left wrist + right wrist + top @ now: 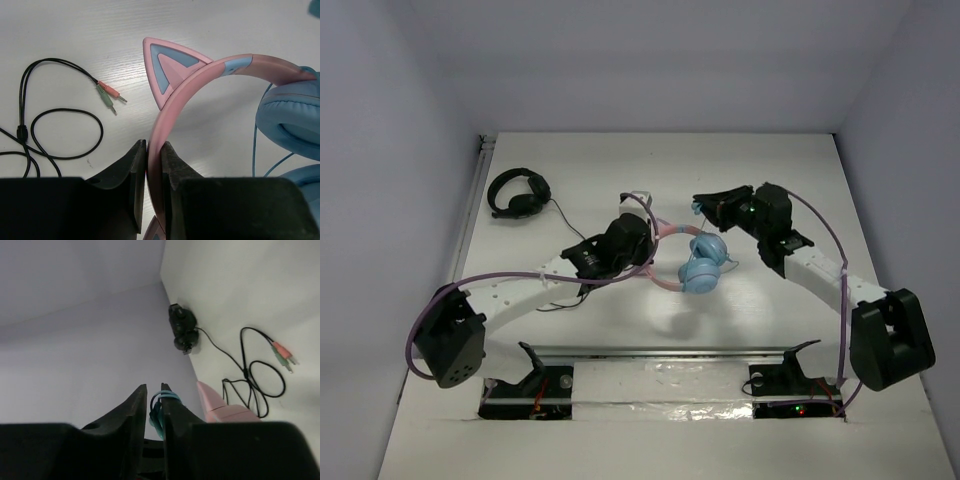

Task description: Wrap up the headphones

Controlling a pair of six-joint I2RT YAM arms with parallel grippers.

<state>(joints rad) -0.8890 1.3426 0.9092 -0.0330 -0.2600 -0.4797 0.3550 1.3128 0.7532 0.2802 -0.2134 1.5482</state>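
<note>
The left gripper (154,150) is clamped tight on the pink headband (200,82) of the headphones (701,264), which hang above the middle of the table (800,170) between the two grippers. The job looks well under way: steadied, partly wrapped. The right gripper (154,392), jaws narrow, pinches a small bunch of their blue cable (160,407).

Headphones central, held above the table (650,160); other headset (518,192) behind, leftward.

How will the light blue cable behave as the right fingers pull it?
Probably floppy: the cable bunches in loose loops between the right fingers. Likely light and thin, so it may slip. The headphones, clamped by the left fingers, should anchor it.
</note>
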